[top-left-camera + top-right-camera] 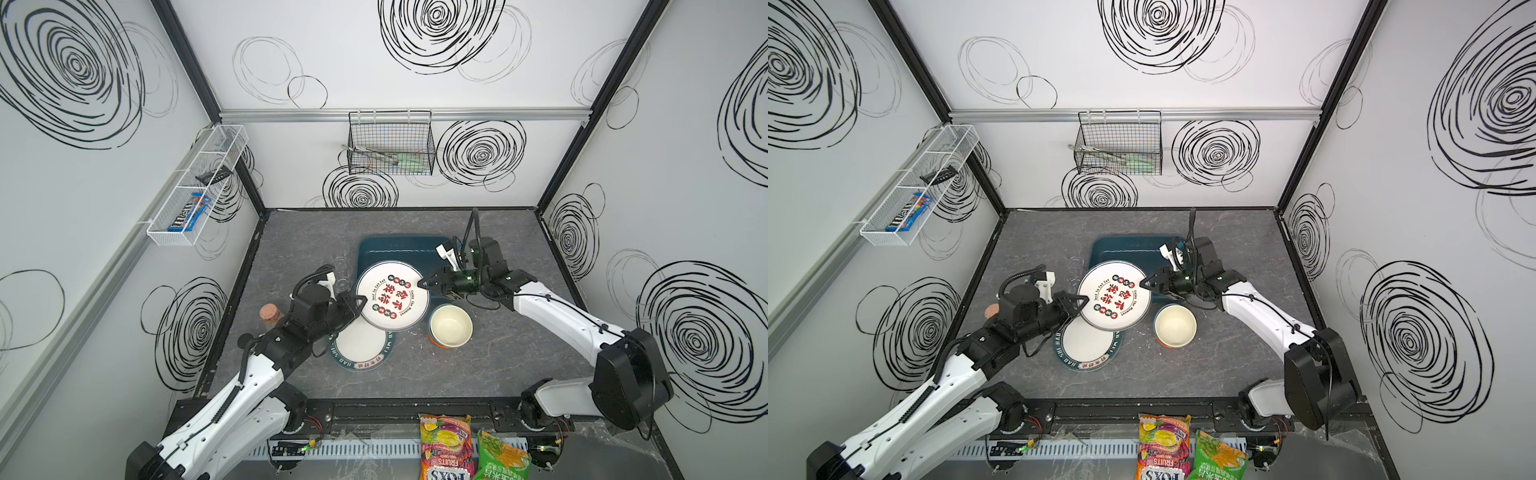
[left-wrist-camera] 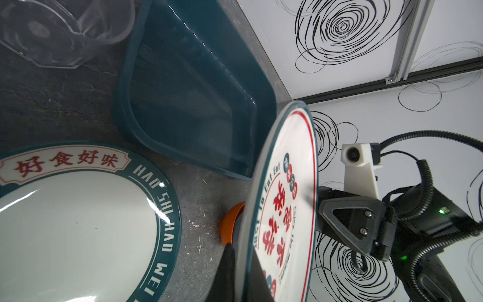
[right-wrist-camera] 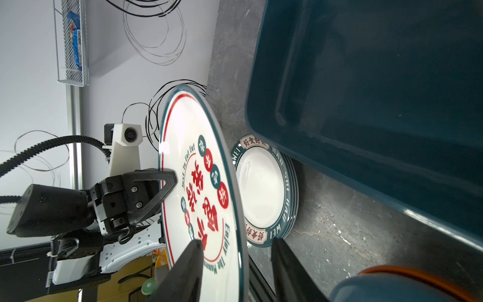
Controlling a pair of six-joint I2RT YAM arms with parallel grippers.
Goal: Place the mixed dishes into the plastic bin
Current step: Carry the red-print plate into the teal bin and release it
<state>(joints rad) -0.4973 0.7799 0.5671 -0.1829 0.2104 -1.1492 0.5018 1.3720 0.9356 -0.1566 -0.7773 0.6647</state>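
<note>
Your left gripper (image 1: pixel 360 301) is clamped on the left rim of the character plate (image 1: pixel 392 296), which hangs raised over the plate stack (image 1: pixel 360 347) and the near wall of the plastic bin (image 1: pixel 399 249). The right gripper (image 1: pixel 422 285) has its jaws apart, straddling the right rim. The bin lies straight beyond the plate, nearer your right arm.

The left arm (image 1: pixel 249 388) and right arm (image 1: pixel 557 316) are clad in white shells with black joints. Beside the white camera mount (image 2: pixel 359 167), ribbed black cable (image 2: pixel 426 183) is looped and two silver screws (image 2: pixel 368 214) are seen.
</note>
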